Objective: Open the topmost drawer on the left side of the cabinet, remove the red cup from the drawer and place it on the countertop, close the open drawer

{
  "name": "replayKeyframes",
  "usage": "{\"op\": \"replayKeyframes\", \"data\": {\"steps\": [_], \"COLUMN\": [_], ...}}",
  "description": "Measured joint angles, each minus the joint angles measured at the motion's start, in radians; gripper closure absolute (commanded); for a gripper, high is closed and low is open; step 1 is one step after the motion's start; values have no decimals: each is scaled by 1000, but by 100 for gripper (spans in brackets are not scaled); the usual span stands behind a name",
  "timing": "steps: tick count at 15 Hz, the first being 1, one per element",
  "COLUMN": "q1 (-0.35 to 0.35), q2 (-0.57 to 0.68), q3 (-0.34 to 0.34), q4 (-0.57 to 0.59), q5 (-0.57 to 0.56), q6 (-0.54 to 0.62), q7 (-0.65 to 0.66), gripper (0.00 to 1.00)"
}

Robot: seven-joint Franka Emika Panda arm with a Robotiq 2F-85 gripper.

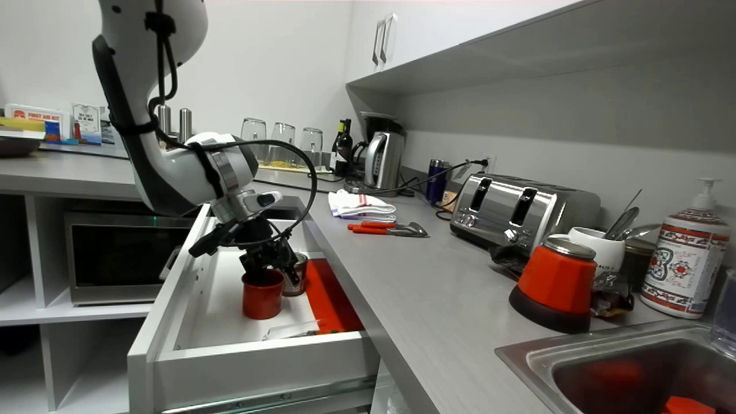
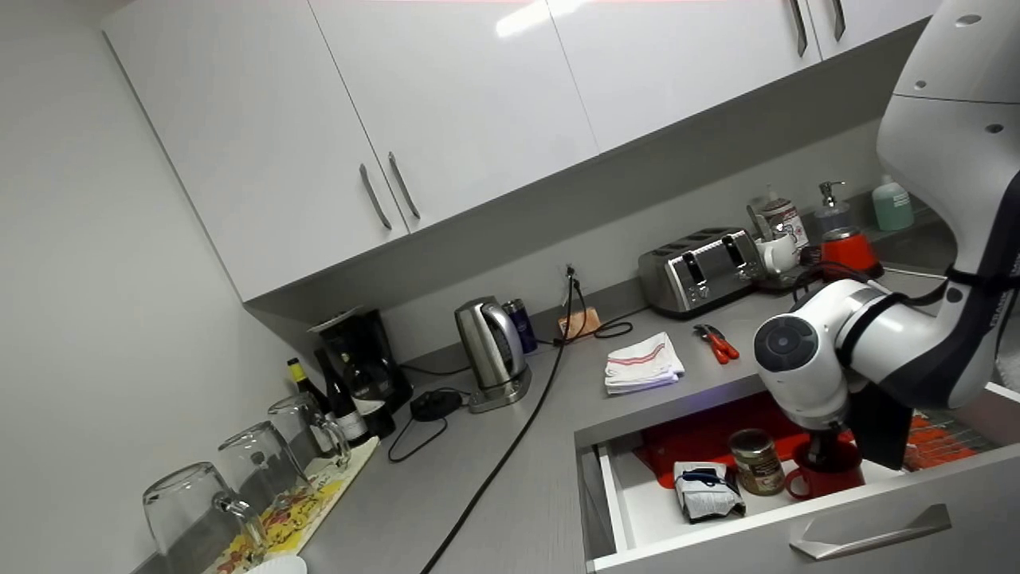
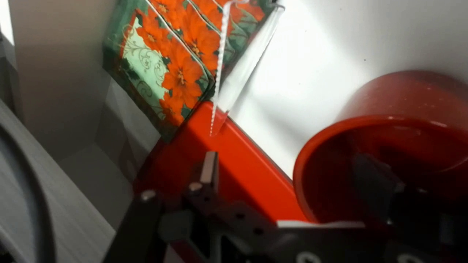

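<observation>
While its rim is straddled by parted fingers (image 3: 209,168), the red cup (image 1: 262,301) is seated inside the open drawer's (image 1: 264,372) front edge.

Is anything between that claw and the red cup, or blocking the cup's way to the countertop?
Nothing visible blocks the open gripper; it straddles the wall of the red cup. Toward the countertop, a flat red item lies in the drawer and a jar stands beside the cup. The countertop sits higher, so the cup probably needs lifting.
</observation>
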Motion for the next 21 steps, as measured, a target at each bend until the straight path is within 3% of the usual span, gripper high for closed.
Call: {"op": "replayKeyframes", "data": {"steps": [8,17,21], "q1": [35,56,64], "q2": [59,57,27], "q3": [-15,-19,-17], "q4": [80,103,95], "q5": [16,16,16], "q6": [-53,-74,-7], "q7": [-25,-46,-48], "gripper": [98,98,98]}}
